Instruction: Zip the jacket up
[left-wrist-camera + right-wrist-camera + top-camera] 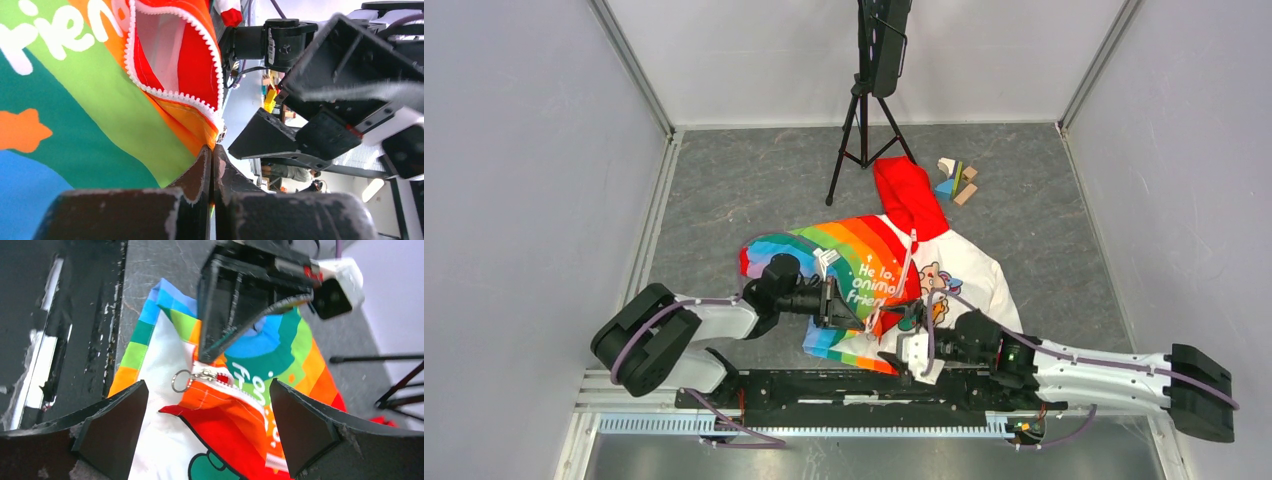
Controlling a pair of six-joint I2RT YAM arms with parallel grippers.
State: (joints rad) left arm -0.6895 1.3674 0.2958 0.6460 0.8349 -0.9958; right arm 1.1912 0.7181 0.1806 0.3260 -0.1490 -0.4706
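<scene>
The jacket (pixel 879 270) lies on the grey table, red hood (pixel 906 195) at the far end, rainbow half on the left, white cartoon half (pixel 969 275) on the right. Its front is open. My left gripper (pixel 859 318) is shut on the rainbow half's bottom corner beside the white zipper teeth (pixel 175 95); in the left wrist view the jaws (pixel 212 155) pinch orange fabric. My right gripper (pixel 904 347) is open just above the hem. In the right wrist view it (pixel 207 425) straddles the fabric below the metal slider with its ring pull (pixel 182 381), not touching it.
A black tripod (pixel 864 110) stands behind the hood. Small coloured wooden blocks (pixel 957 180) lie right of the hood. The black base rail (pixel 824 385) runs along the near table edge, just below the hem. Grey walls close both sides.
</scene>
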